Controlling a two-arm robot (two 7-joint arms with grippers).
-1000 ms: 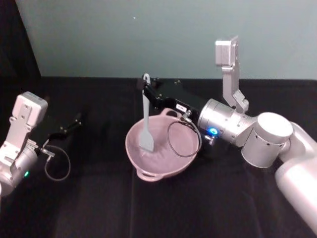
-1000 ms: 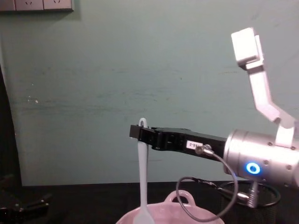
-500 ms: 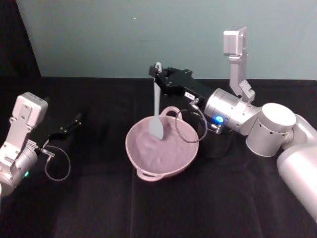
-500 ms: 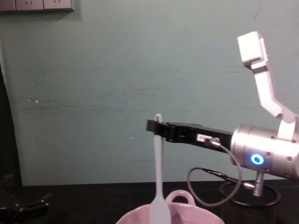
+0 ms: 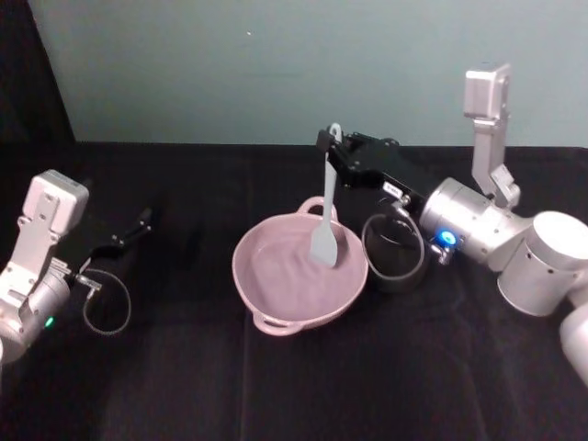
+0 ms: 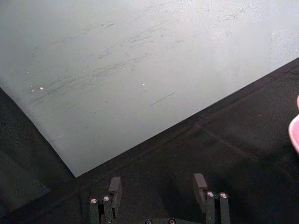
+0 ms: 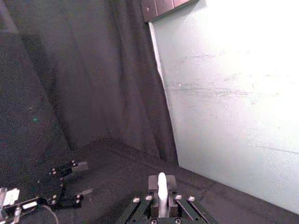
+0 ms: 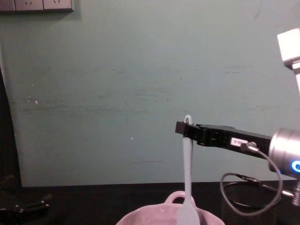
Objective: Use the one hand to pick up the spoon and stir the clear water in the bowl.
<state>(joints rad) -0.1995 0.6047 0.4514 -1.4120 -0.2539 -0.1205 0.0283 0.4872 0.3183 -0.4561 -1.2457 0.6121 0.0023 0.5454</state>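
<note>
Pink and round, the bowl [image 5: 276, 287] sits near the middle of the black table [image 5: 184, 386], with a black wire cup [image 5: 395, 268] just beside it on the right. Over by the table's left edge the left gripper [image 5: 140, 223] rests low, its fingers [image 6: 114, 184] spread apart and holding nothing. Farther back, the right gripper [image 5: 329, 144] pinches the white spoon [image 5: 327, 204] by the top of its handle, and the spoon hangs almost straight down with its flat head inside the right half of the bowl.
</note>
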